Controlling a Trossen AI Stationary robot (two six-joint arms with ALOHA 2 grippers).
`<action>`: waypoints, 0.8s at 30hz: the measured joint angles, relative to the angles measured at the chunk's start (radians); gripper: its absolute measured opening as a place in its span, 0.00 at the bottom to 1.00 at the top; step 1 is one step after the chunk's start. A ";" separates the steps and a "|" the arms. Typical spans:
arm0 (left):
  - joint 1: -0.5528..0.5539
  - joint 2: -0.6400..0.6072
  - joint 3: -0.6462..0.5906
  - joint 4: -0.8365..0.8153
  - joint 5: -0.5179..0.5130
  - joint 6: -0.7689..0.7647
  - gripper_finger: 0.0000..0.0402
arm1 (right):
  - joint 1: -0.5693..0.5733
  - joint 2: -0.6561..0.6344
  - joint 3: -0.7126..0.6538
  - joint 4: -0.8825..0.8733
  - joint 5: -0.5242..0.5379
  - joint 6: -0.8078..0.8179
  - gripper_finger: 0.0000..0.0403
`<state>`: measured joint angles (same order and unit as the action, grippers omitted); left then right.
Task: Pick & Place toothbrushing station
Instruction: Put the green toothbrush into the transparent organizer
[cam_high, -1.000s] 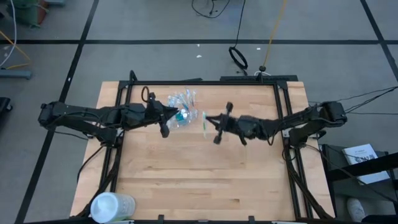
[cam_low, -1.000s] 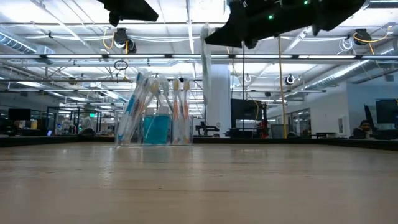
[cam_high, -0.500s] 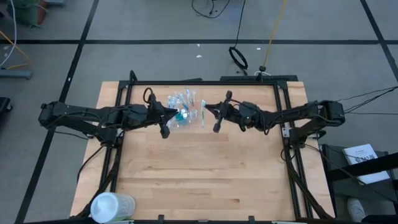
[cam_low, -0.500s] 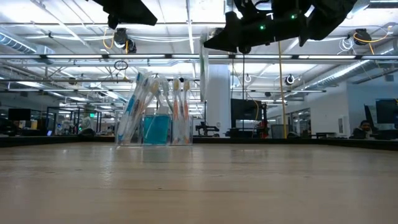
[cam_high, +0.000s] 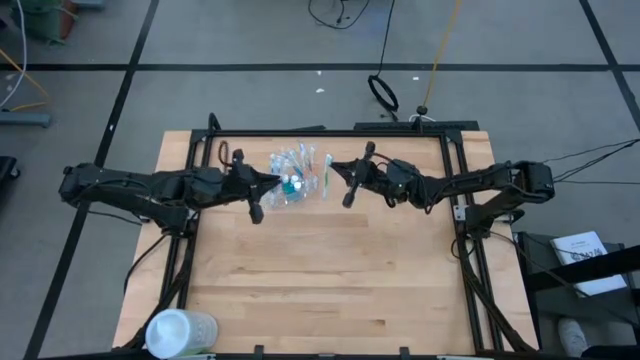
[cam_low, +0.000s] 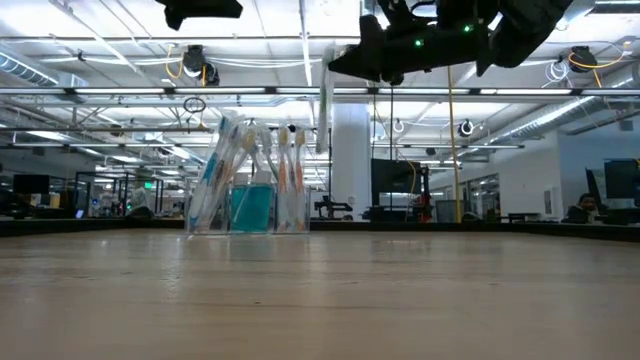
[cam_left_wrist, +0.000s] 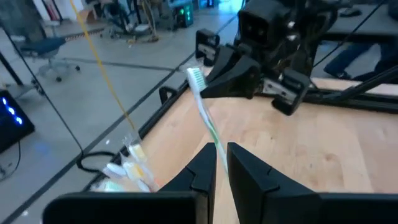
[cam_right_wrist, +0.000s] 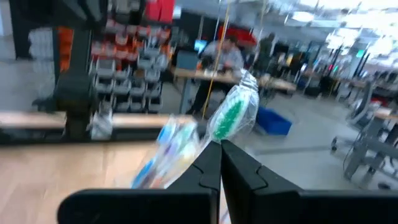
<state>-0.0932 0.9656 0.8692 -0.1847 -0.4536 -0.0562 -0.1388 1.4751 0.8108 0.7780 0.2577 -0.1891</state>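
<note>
A small clear cup (cam_high: 291, 182) of pastel toothbrushes and a teal tube stands on its base on the wooden table, far of centre; it also shows in the low view (cam_low: 250, 205). My right gripper (cam_high: 336, 173) is just right of the cup, shut on a green-and-white toothbrush (cam_high: 327, 174) that hangs above the table in the low view (cam_low: 322, 110). My left gripper (cam_high: 267, 183) is just left of the cup, shut and empty; its own wrist view (cam_left_wrist: 221, 163) shows the fingers together. My right gripper pinches the toothbrush near its bristle end (cam_left_wrist: 200, 87) between its two fingers, which come level from the table's right side and lie across it. The handle (cam_low: 321, 130) hangs nearly upright below the fingers, clear of the table, close beside the cup's brushes.
A bigger white cylindrical container (cam_high: 180, 331) stands at the table's near left corner. A black frame rail (cam_high: 330, 131) runs along the far edge. Bare wood (cam_high: 320, 280) lies between the cup and the near edge.
My right gripper has carried the toothbrush toward the table's far edge, up beside the cup, the brush still hanging upright. My left gripper has drawn back a little toward the table's left edge. The cup has stayed in place.
</note>
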 joint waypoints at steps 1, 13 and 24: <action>-0.002 -0.012 0.000 0.001 0.000 0.009 0.11 | -0.005 0.009 0.000 0.028 0.000 -0.004 0.00; -0.012 -0.065 0.000 -0.010 -0.031 0.073 0.11 | -0.079 0.285 0.099 0.349 -0.099 -0.071 0.00; -0.009 -0.061 0.000 -0.040 -0.076 0.082 0.11 | -0.091 0.425 0.183 0.357 0.057 -0.251 0.00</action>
<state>-0.1024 0.9043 0.8692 -0.2252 -0.5293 0.0257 -0.2302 1.8999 0.9939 1.1345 0.3144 -0.4399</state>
